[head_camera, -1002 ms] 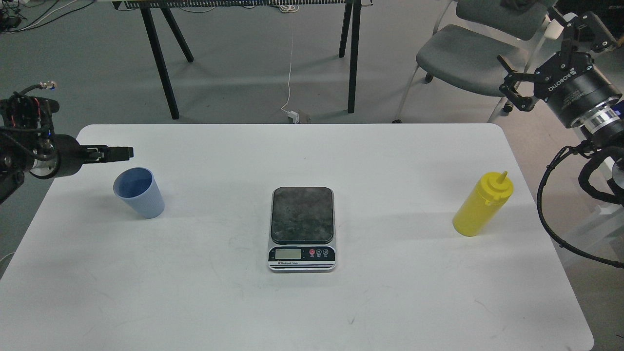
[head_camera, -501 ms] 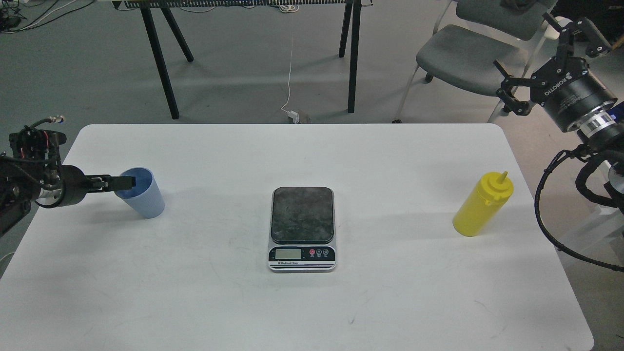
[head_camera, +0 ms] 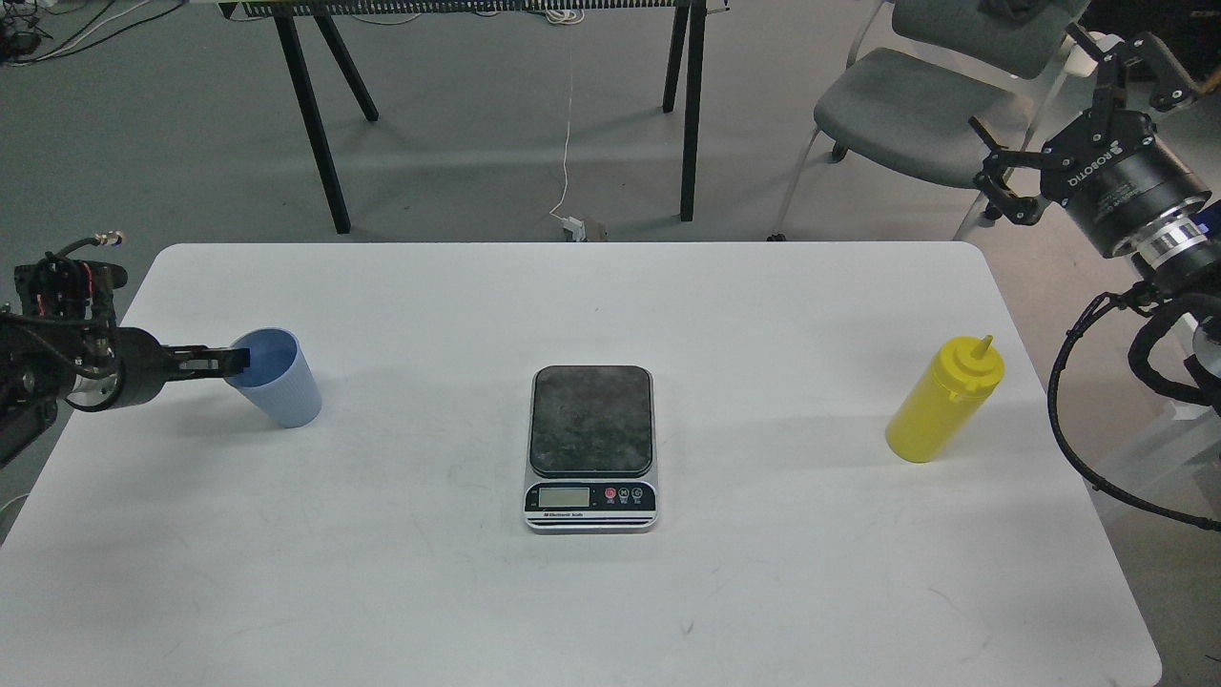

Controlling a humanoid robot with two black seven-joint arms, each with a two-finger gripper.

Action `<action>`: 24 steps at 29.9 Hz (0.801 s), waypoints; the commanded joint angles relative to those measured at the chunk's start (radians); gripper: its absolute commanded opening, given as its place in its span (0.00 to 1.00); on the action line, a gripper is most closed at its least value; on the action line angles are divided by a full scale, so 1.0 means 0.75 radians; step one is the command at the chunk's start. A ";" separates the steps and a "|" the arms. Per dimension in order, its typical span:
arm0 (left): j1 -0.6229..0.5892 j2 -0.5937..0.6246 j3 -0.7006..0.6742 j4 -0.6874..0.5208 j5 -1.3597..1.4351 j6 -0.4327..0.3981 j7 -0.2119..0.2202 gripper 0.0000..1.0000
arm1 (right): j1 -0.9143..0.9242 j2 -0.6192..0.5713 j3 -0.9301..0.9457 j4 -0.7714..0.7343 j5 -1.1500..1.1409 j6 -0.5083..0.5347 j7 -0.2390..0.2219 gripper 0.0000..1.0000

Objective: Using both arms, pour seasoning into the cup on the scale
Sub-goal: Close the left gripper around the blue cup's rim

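The light-blue cup (head_camera: 277, 378) stands upright on the left of the white table (head_camera: 763, 315). My left gripper (head_camera: 232, 360) reaches in from the left, level with the cup's near rim; it is seen side-on as one dark bar, so I cannot tell its fingers apart or whether it touches the cup. The scale (head_camera: 591, 447) lies at the table's middle with its dark plate bare. The yellow seasoning bottle (head_camera: 944, 401) stands capped at the right. My right gripper (head_camera: 1059, 110) is open and empty, high above and beyond the table's right edge, well apart from the bottle.
A grey chair (head_camera: 916, 105) stands behind the table's far right corner, close to my right gripper. Black trestle legs (head_camera: 320, 124) and a white cable (head_camera: 569, 114) are on the floor beyond the far edge.
My left gripper dropped from above and behind the cup to the cup's rim, then closed. The right gripper sank a little and stayed open.
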 commanded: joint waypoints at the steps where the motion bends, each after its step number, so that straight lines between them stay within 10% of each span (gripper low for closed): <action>1: -0.004 0.005 0.001 0.000 0.005 -0.005 0.000 0.02 | 0.000 0.000 0.000 0.000 0.000 0.000 0.000 0.98; 13: -0.018 0.019 0.001 -0.035 0.026 -0.033 0.000 0.00 | 0.000 0.000 -0.002 0.000 0.000 0.000 0.000 0.98; 24: -0.233 0.244 -0.016 -0.489 0.022 -0.160 0.000 0.00 | -0.002 0.000 0.004 -0.004 0.000 0.000 0.000 0.98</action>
